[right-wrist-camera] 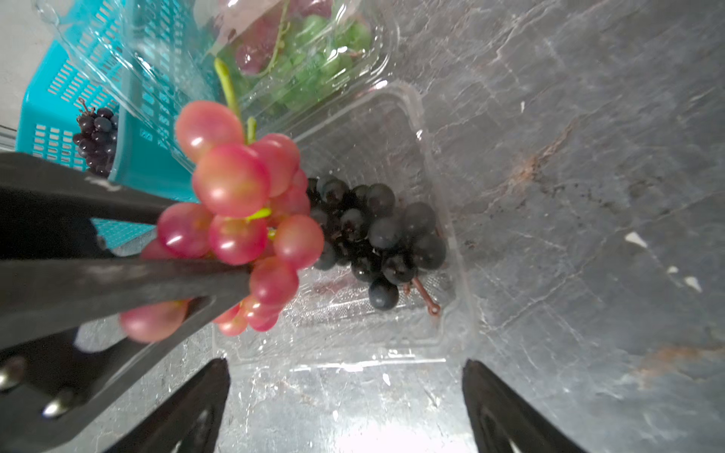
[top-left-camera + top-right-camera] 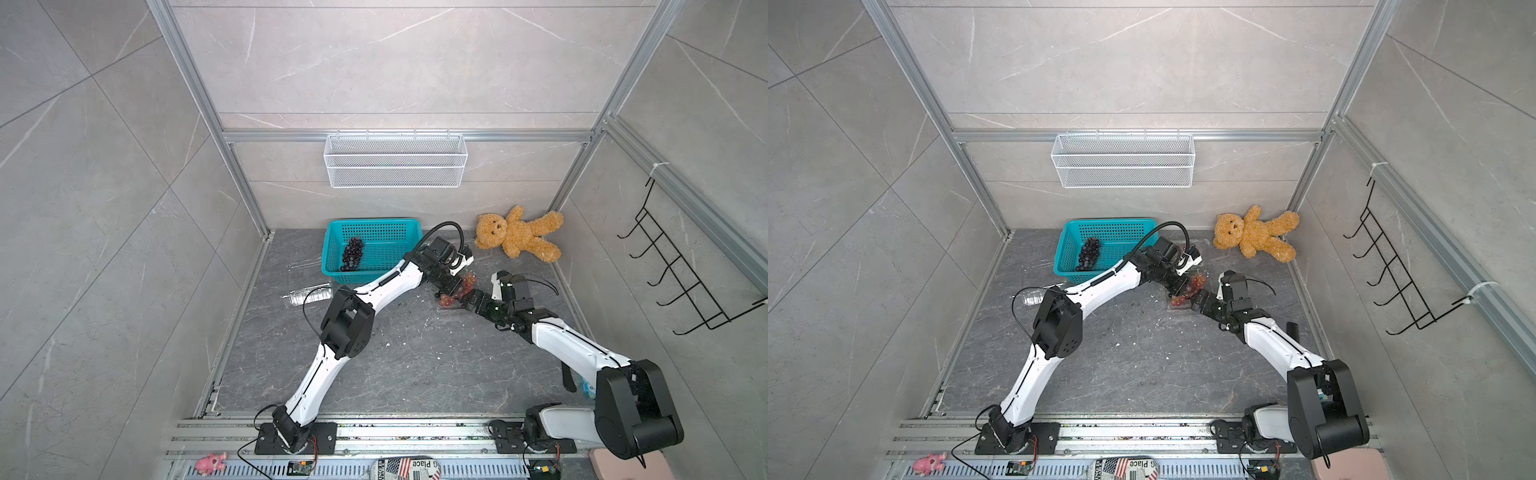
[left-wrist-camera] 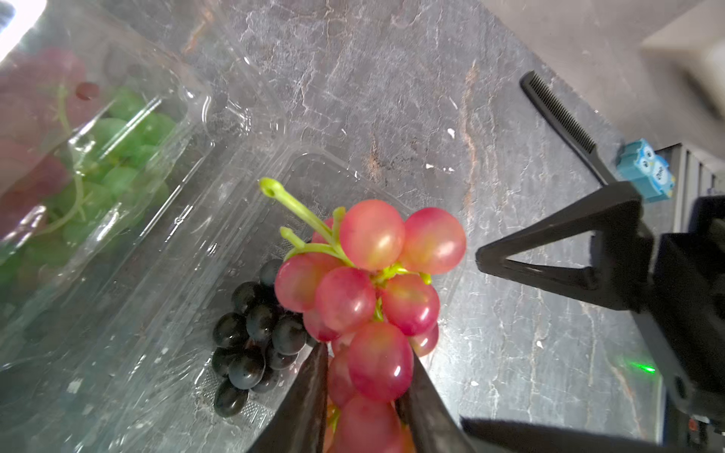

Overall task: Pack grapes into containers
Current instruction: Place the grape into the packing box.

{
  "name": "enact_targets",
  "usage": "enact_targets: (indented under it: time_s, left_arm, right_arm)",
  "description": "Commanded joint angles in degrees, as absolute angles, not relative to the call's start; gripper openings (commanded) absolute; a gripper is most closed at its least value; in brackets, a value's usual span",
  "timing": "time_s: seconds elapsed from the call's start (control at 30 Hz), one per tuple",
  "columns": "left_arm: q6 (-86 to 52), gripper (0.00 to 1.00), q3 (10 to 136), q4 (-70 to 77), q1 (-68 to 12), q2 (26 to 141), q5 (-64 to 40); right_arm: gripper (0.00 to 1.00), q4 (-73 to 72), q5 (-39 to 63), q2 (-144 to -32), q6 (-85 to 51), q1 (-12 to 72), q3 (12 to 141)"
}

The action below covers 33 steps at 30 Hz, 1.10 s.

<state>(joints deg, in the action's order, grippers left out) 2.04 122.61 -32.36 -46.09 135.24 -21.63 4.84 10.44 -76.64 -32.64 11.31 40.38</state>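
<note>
Teal basket: loose dark bunch lies inside, on its left.
Open container: right of the basket's front corner; packed dark bunch lies in it.
Closed container: against the open container's basket side; holds green and reddish grapes.
Third container: just before the basket's front-left corner; contents unclear.
Left gripper: fingers clamped on pink bunch, held over the open container.
Right gripper: fingers spread wide at the open container's end away from the basket, gripping nothing.

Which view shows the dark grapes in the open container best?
Right wrist view: the dark grapes lie close, almost whole. In the left wrist view the red bunch covers part; top views barely show them.
</note>
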Motion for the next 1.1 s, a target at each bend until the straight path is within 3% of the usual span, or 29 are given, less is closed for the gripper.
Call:
enact_targets:
  time_s: [0.0, 1.07]
  left_arm:
    - [0.8, 0.32, 122.5, -29.9, -46.1, 131.0, -24.2]
    - [-1.7, 0.32, 118.9, -26.8, -46.0, 129.3, -26.5]
  right_arm:
    - [0.95, 3.5, 9.2, -77.7, -33.7, 11.6, 41.9]
    - [0.96, -0.5, 9.5, -78.3, -36.7, 11.6, 43.8]
